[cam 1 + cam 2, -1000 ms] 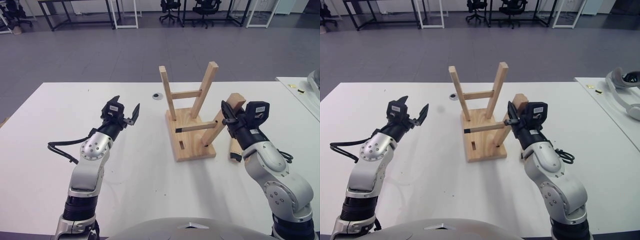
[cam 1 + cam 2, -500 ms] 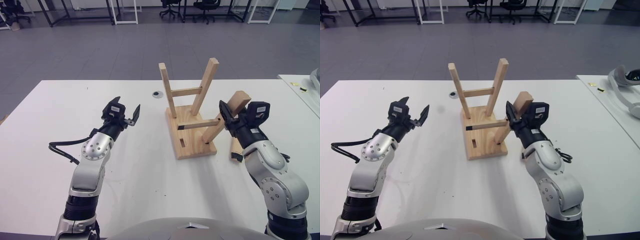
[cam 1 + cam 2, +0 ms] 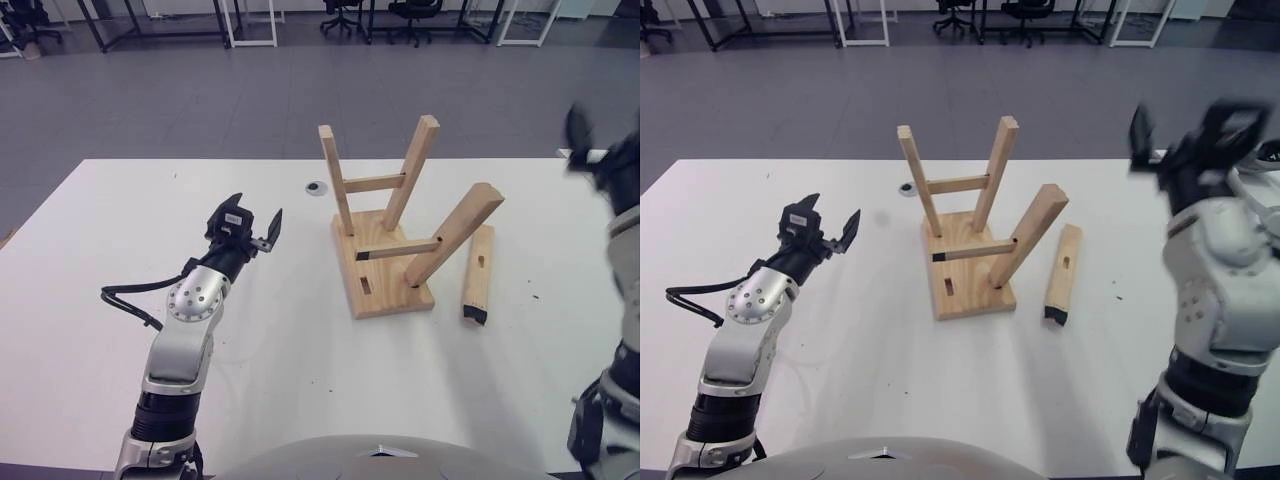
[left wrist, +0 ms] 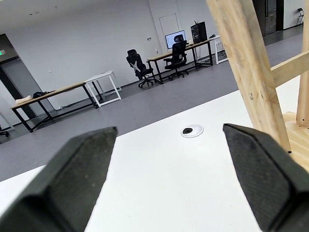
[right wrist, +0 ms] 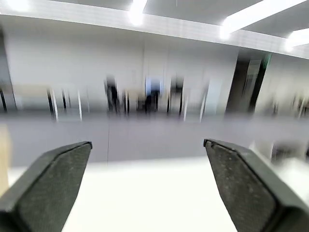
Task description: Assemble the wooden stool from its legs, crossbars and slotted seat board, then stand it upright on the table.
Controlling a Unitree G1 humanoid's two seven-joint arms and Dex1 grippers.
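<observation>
The stool lies upside down with its slotted seat board (image 3: 388,290) flat on the white table (image 3: 300,340). Two legs (image 3: 336,180) stand upright in the board, joined by a crossbar (image 3: 373,184). A third leg (image 3: 457,232) leans in the board at a slant and carries a second crossbar (image 3: 398,248). The fourth leg (image 3: 477,272) lies loose on the table just right of the board. My left gripper (image 3: 256,207) hovers open left of the stool, nothing between its fingers (image 4: 72,179). My right gripper (image 3: 1185,125) is raised high at the right, open and holding nothing.
A round cable grommet (image 3: 316,190) sits in the table behind the stool. A black cable (image 3: 125,298) loops beside my left arm. Another white table (image 3: 1260,260) stands at the far right. Behind the table is open grey floor with desks and office chairs.
My right gripper has left the leaning leg and swung up and away to the right. The leg stays leaning in the board. My left arm has barely moved.
</observation>
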